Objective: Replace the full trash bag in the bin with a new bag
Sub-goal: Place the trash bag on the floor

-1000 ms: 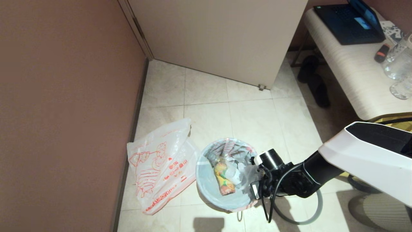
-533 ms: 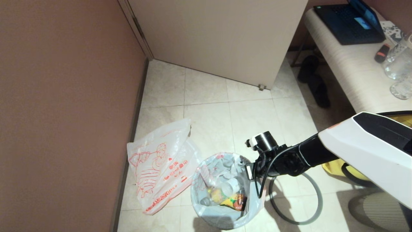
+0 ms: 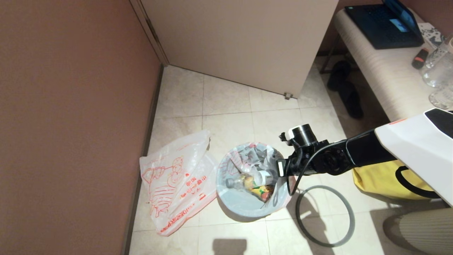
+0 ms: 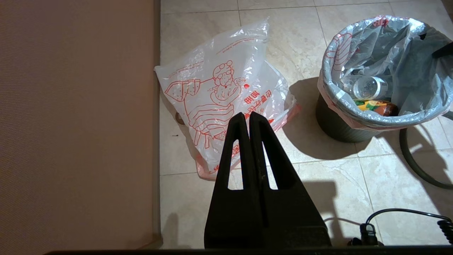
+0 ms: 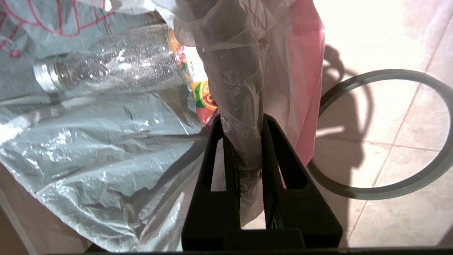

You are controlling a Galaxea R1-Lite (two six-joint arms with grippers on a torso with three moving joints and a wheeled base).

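Right hand (image 5: 244, 141) is clamped on a bunched fold of the full trash bag (image 3: 247, 170); your right wrist view shows the plastic pinched tight between both fingers (image 5: 272, 148). In the head view that hand (image 3: 279, 169) sits at the bag's right rim, level with the top edge, arm reaching in from the right.

Bag lies directly left of the hand and below it, mouth open, lining the bin (image 4: 334, 122), with its pink rim band folded over the bin's edge. Inside you can see a clear plastic bottle (image 5: 113, 60) lying on its side and a yellow-orange packet (image 5: 205, 101) next to it, right beside the pinched fold.

Grey hoop (image 3: 325, 216) is flat on the floor tiles just right of the bin, off the rim, below the arm.

New bag (image 3: 177, 180) lies crumpled on the floor left of the bin, close to the wall (image 3: 70, 124).

Left hand (image 4: 246, 122) hangs over the new bag, fingers pressed together, holding nothing.

Yellow tote (image 3: 382, 179) sits behind the right arm; bench (image 3: 385, 71) with a laptop (image 3: 382, 24) far right.
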